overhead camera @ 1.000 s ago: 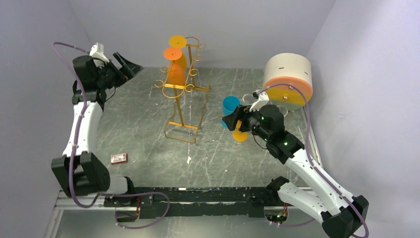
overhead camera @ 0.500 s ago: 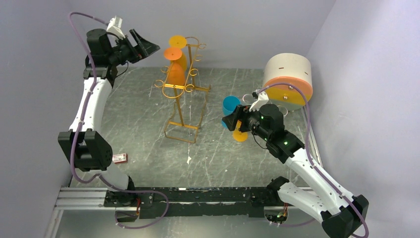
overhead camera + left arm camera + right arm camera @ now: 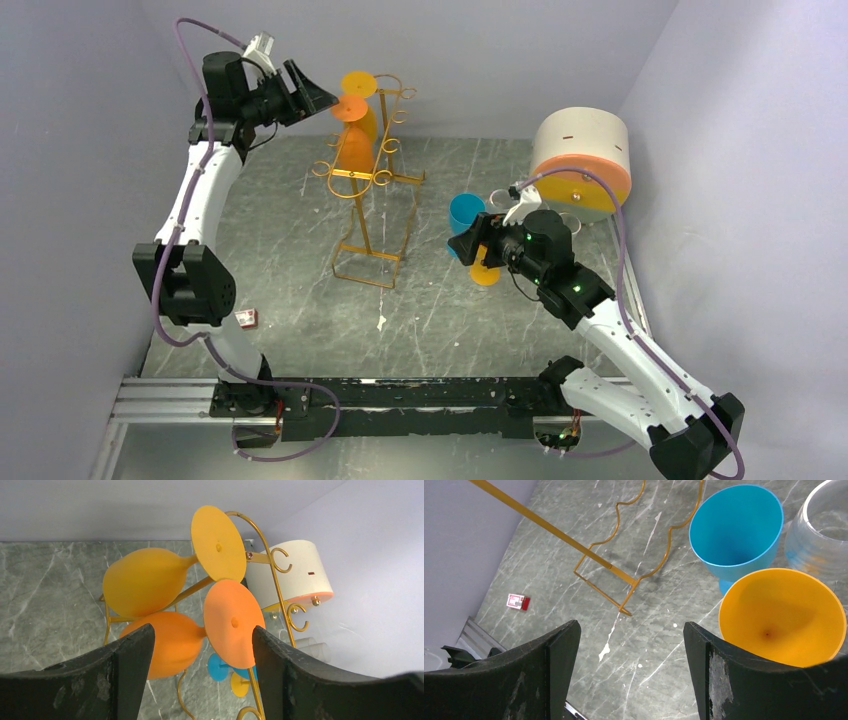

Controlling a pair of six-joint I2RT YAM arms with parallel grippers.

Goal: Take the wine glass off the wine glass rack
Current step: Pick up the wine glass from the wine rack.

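While the right arm sits parked at the lower right of the overhead view, its black two-finger right hand (image 3: 462, 243) is spread open and holding nothing. It hangs over a blue plastic goblet (image 3: 736, 527) and a yellow plastic goblet (image 3: 781, 615) that stand upright on the grey marbled counter (image 3: 290, 250). My guess is it's just out of the way there. A little red box (image 3: 243, 318) lies at the lower left, well apart from everything.

Mid-frame is the tall gold wire rack (image 3: 372, 180), with its rectangular base on the counter and curled hooks along the top. Two glasses hang bowl-down on its left side: a deep orange plastic wine glass (image 3: 167, 650) lower, and a paler yellow-orange wine glass (image 3: 145, 580) above it. Their flat round feet are caught up at the top bars. Since they hang by the foot, taking one off probably means sliding it out along the bar, not lifting straight up.

Upper left, the black left hand (image 3: 310, 97) is up at rack-top height, pointing at those feet. The wrist view shows its fingers apart with the deep orange foot framed between them. It isn't touching as far as I can tell, so it's unclenched and gripping nothing yet. Looks like that's the glass it's going for. The glass is matte, smooth and opaque, and that thin foot disc seems a slippery thing to pinch.

Far back right sits a white drum with an orange band (image 3: 582, 160).
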